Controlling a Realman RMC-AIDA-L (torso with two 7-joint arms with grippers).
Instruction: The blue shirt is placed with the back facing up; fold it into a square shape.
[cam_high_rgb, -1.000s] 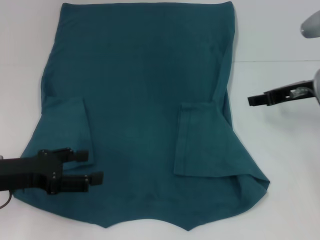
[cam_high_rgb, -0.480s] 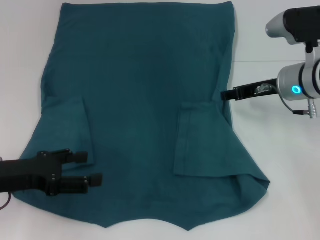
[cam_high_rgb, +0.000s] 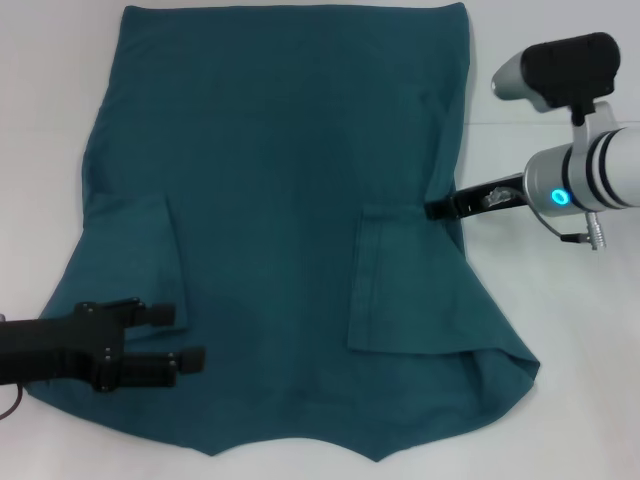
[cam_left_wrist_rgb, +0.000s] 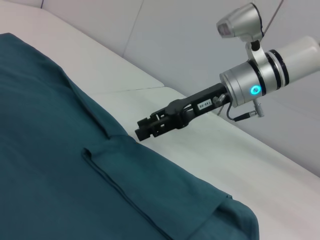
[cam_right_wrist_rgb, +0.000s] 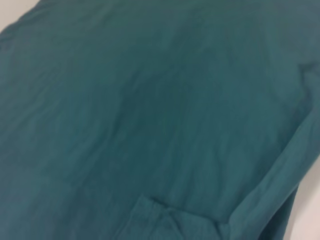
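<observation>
Now blue shirt (cam_high_rgb: 280, 200) is spread flat; left gripper (cam_high_rgb: 190, 336) is held released over it, right gripper (cam_high_rgb: 432, 211) at its edge, partly open

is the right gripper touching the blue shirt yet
Cannot tell. In the head view the right gripper overlaps the blue shirt's right edge; in the left wrist view its tip sits right at that edge, but neither shows plain contact or a gap.
</observation>
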